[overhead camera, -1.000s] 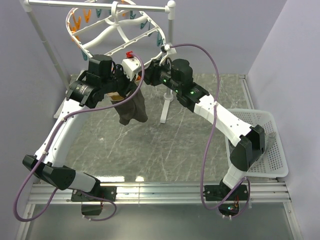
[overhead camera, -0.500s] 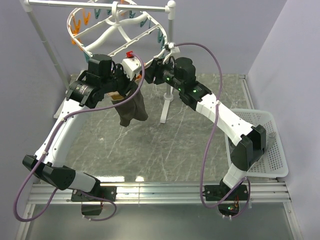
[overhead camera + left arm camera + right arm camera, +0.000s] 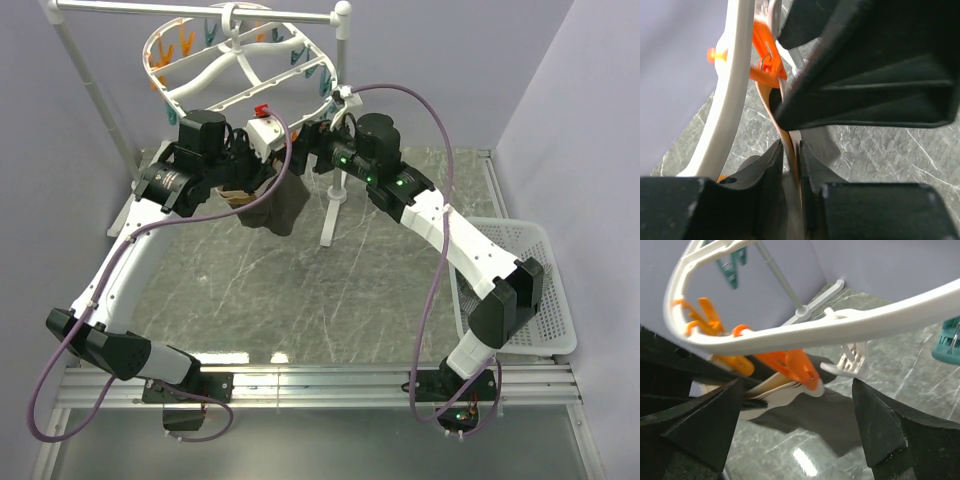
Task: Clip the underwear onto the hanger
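The hanger point(image 3: 240, 70), a white oval ring with orange and teal clothespins, hangs from the rail. The dark underwear point(image 3: 282, 205) droops below its near rim. In the right wrist view an orange clothespin point(image 3: 797, 367) on the hanger ring point(image 3: 840, 325) bites the beige waistband point(image 3: 772, 390), dark cloth point(image 3: 835, 415) below. My right gripper point(image 3: 796, 390) stands wide open around the pin, touching nothing. My left gripper point(image 3: 790, 150) is shut on the tan waistband point(image 3: 789, 142), just under an orange clothespin point(image 3: 767, 55) and the white rim point(image 3: 732, 100). In the top view both grippers, left point(image 3: 262, 182) and right point(image 3: 312, 152), meet there.
The white pole rail point(image 3: 200, 14) and its stand legs point(image 3: 330, 215) sit close behind and between the grippers. A white perforated basket point(image 3: 540, 250) lies at the right table edge. A teal clothespin point(image 3: 947, 342) dangles right of the right gripper.
My right gripper has opened wide and let the orange clothespin go. The hanger ring has swung and tipped. The underwear has shifted right and hangs broader.
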Robot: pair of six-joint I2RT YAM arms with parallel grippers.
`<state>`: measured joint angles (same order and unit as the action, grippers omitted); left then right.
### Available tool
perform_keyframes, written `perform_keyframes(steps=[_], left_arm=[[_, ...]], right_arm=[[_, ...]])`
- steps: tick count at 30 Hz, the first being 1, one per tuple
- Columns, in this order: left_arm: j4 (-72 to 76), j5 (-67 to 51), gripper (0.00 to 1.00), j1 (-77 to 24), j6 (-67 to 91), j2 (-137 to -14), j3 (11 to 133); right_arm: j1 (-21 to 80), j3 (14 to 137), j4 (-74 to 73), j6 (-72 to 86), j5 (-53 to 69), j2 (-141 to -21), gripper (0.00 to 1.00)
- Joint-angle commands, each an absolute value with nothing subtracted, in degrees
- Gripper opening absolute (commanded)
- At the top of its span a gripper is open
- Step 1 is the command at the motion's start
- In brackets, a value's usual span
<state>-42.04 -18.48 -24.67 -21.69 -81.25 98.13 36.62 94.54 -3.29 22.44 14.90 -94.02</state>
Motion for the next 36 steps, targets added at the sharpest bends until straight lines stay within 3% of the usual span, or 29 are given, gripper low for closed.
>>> perform_keyframes(steps=[1,4,9,19,22,26,30,36], left_arm=[[-39.81,-20.65,0.25,-24.52,-20.74,-80.77,98.52],[-39.82,-21.27,0.31,-24.43,-20.04,-81.56,98.79],[-39.29,-23.98,0.62,-24.43,-19.16,-81.13,97.82],[-37.45,-28.29,0.81,-24.52,-14.24,-75.15,95.19],[-35.43,-30.14,0.93,-24.43,-10.64,-71.99,93.34],[-32.79,-28.23,0.99,-22.42,-4.59,-68.74,92.46],[-29.45,-23.57,0.99,-17.86,5.33,-65.58,92.02],[-28.65,-26.19,0.99,-5.64,10.97,-60.83,88.16]], right_arm=[[35.86,93.43,-4.92,21.71,17.84,-89.91,0.95],[35.42,91.59,-5.53,21.18,18.11,-88.51,0.96],[33.40,89.57,-7.12,20.92,20.99,-85.79,0.98],[30.94,83.50,-6.59,18.64,28.65,-78.67,1.00],[31.03,81.92,-6.77,16.70,28.57,-76.21,1.00],[29.71,79.90,-7.30,14.42,24.97,-72.52,1.00],[26.02,78.93,-7.82,13.98,22.50,-68.31,1.00],[21.11,74.63,-9.67,10.47,19.60,-61.10,1.00]])
